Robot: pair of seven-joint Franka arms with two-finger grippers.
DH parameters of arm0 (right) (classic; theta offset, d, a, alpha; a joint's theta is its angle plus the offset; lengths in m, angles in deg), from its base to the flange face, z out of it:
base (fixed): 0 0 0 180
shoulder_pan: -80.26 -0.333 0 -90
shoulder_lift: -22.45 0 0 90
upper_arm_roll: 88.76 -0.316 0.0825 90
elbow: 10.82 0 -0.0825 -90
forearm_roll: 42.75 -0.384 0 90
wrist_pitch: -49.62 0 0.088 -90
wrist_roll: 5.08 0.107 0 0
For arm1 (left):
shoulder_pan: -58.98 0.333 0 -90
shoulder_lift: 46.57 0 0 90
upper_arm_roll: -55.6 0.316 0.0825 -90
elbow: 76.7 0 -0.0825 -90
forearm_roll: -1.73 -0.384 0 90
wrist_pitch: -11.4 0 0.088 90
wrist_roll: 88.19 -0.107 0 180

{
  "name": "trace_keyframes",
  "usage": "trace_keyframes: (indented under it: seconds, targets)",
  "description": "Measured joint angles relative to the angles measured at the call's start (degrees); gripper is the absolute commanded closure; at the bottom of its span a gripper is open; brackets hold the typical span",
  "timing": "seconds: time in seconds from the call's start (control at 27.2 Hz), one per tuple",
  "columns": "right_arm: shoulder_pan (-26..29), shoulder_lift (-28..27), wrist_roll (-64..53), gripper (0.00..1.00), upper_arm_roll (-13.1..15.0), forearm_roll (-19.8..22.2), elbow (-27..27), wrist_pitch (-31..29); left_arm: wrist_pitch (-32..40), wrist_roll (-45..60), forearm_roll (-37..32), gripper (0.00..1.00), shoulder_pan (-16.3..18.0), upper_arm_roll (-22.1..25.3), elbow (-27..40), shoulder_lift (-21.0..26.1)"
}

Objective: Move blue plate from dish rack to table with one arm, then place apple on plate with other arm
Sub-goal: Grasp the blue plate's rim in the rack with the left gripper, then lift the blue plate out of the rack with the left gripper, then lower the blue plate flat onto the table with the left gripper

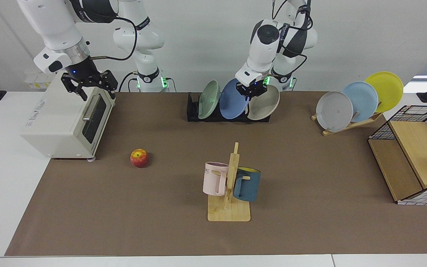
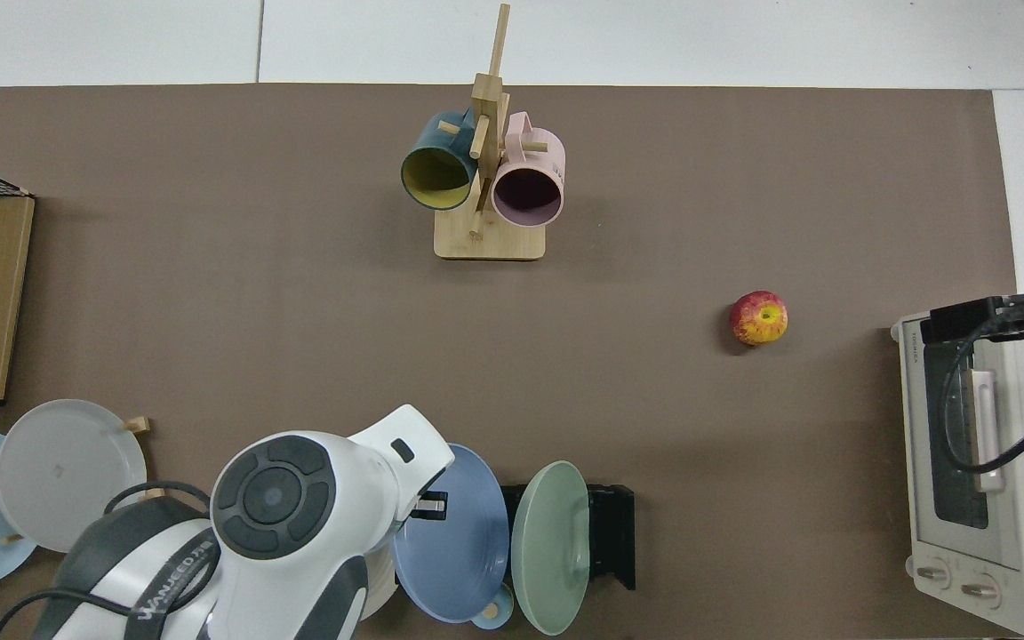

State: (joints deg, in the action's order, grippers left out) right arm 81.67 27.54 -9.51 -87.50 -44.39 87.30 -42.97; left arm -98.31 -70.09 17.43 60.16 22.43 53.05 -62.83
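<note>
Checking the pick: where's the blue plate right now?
Facing view: the blue plate is at the dish rack, back centre, between a green plate and a beige plate, its top rim gripped by the left pincer.
</note>
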Motion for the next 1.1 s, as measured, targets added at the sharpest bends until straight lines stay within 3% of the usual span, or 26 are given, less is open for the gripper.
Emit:
trace_keyframes:
  seconds: [0.29,0.51,0.73,1.1]
  targets:
    - [0.0,0.0,0.0,0.00,0.0,0.0,0.0,0.0,0.1,-1.6,-0.1,1.00,1.4,5.2,-4.6,1.0]
    - [0.0,0.0,0.0,0.00,0.0,0.0,0.0,0.0,-4.0,-5.3,-0.1,1.00,2.1,11.6,-7.3,5.5]
    - [0.0,0.0,0.0,0.00,0.0,0.0,0.0,0.0,-12.4,-4.9,0.0,1.00,2.5,12.1,-7.4,11.2]
    - [0.0,0.0,0.0,0.00,0.0,0.0,0.0,0.0,-20.4,-5.7,3.9,1.00,2.8,12.5,-7.5,17.8]
